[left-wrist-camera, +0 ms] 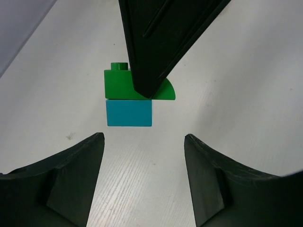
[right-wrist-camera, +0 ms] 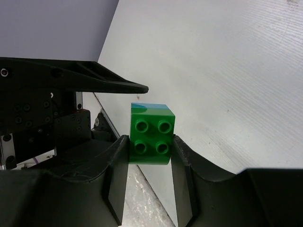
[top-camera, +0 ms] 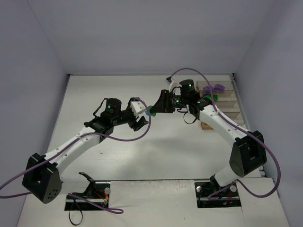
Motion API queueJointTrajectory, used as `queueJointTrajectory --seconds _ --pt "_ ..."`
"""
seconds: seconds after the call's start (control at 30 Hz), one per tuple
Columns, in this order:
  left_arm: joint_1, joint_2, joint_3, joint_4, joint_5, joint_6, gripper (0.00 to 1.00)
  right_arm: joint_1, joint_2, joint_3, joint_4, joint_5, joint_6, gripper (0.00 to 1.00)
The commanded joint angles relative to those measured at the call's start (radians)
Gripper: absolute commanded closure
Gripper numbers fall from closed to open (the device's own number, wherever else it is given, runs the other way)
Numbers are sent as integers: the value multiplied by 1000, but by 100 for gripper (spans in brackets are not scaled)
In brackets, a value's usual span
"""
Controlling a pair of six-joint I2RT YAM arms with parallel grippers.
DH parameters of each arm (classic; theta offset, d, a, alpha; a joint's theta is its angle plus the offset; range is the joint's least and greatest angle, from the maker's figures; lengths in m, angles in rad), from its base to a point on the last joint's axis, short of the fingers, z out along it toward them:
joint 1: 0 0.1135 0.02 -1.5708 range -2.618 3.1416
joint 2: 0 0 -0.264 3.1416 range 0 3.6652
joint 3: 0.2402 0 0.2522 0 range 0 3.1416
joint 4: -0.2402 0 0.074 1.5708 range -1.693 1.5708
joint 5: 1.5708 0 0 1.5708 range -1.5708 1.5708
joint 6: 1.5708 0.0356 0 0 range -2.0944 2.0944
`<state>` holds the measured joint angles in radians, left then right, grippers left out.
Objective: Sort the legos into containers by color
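**A:** Where is the small green plastic brick at the moment?

**B:** It is pinched between the two black fingers of the right gripper, with its four studs facing that wrist camera. The jaws are closed onto its two opposite sides.

**A:** Is it on its own?

**B:** No. A teal plastic block sits flush against the face opposite the studs, and the two are touching. One corner of the green brick is rounded.

**A:** Where is that relative to the row of four clear plastic bins?

**B:** Well apart from it, out over the white table on the side of the bins that faces the left arm. The pair does not touch the table.

**A:** What about the left gripper?

**B:** Its jaws are spread with nothing between them. The stacked pair lies just past its fingertips.

**A:** Is anything in the bins?

**B:** Purple bricks are in the end bin farthest from the arm bases.
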<state>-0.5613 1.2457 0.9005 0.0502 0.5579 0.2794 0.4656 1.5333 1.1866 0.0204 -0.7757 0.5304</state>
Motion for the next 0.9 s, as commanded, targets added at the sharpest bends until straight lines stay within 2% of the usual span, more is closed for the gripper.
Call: queueJointTrajectory --seconds 0.0,0.53,0.8,0.87 --pt "5 -14 15 86 13 1 38 4 -56 24 59 -59 -15 100" --pt "6 49 41 221 45 -98 40 7 -87 -13 72 -103 -7 100" --pt "5 54 54 231 63 -114 47 8 -90 -24 78 -114 -9 100" --pt "6 57 54 226 66 -114 53 8 -91 -22 79 -116 -7 100"
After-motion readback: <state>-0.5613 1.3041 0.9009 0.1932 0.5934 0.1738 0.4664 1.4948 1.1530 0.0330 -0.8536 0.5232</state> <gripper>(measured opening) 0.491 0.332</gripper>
